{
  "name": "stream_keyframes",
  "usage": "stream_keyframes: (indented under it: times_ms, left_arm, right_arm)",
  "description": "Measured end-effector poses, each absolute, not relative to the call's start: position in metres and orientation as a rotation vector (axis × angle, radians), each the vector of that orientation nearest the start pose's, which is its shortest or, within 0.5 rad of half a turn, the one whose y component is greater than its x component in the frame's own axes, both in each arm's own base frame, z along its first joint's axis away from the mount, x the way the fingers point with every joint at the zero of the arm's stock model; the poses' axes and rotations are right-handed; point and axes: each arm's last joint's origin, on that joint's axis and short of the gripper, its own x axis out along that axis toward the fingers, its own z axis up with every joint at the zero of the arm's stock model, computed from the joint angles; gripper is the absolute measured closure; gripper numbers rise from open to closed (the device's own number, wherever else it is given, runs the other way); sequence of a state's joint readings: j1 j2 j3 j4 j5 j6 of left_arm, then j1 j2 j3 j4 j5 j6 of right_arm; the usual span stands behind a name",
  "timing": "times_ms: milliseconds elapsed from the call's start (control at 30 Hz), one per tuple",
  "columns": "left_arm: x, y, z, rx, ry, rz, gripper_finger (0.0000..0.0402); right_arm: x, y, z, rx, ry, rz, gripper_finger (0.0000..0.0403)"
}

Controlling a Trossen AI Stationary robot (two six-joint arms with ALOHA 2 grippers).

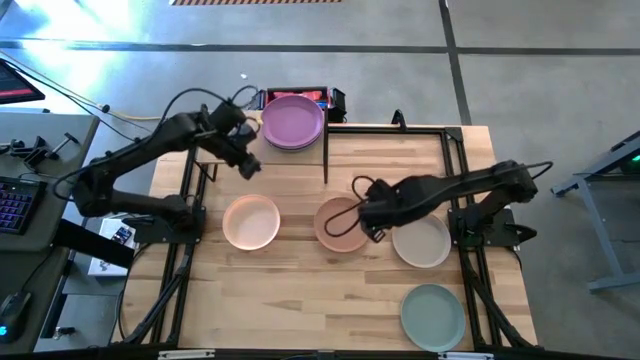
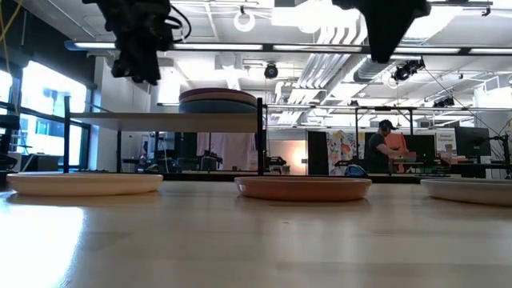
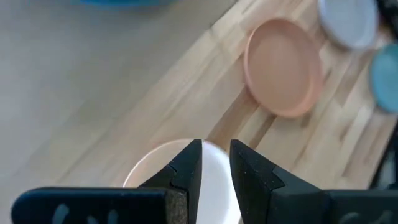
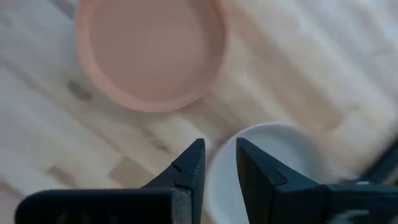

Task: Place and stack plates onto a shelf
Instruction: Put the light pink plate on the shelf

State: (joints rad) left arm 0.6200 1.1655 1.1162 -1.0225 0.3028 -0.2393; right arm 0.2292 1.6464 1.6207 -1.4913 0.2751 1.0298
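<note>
The right gripper (image 1: 372, 232), jaws slightly parted and empty, hovers between the terracotta plate (image 1: 338, 224) and the cream plate (image 1: 421, 242) on the tabletop. The left gripper (image 1: 250, 166), likewise narrow and empty, hangs beside the shelf (image 2: 160, 120). These plates look rigid, light and smooth; pinching the raised rim seems best.

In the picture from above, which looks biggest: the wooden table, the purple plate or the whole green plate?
1. Wooden table, by far the largest.
2. Purple plate and sage green plate look about equal; the purple one sits higher, nearer the camera, so no ranking.
</note>
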Motion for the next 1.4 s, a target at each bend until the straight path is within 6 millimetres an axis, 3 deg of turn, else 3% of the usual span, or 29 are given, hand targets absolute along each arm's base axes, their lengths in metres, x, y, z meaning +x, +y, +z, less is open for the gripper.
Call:
stream_keyframes:
  times_ms: [200, 400, 800, 1400]
  left_arm:
    - [0.169, 0.095, 0.291, -0.690, 1.000, 0.406, 0.0330]
    - [0.163, 0.082, 0.274, -0.697, 1.050, 0.383, 0.0330]
    - [0.150, 0.073, 0.224, -0.647, 1.222, 0.511, 0.0330]
    - [0.131, 0.066, 0.175, -0.699, 1.333, 0.662, 0.0330]
  right_arm:
    - [0.298, 0.066, 0.289, 0.646, 1.248, -0.690, 0.0334]
    - [0.310, 0.068, 0.274, 0.776, 1.134, -0.677, 0.0334]
    - [0.317, 0.052, 0.271, 0.847, 1.044, -0.748, 0.0334]
    - [0.319, 0.045, 0.271, 0.844, 1.016, -0.769, 0.0334]
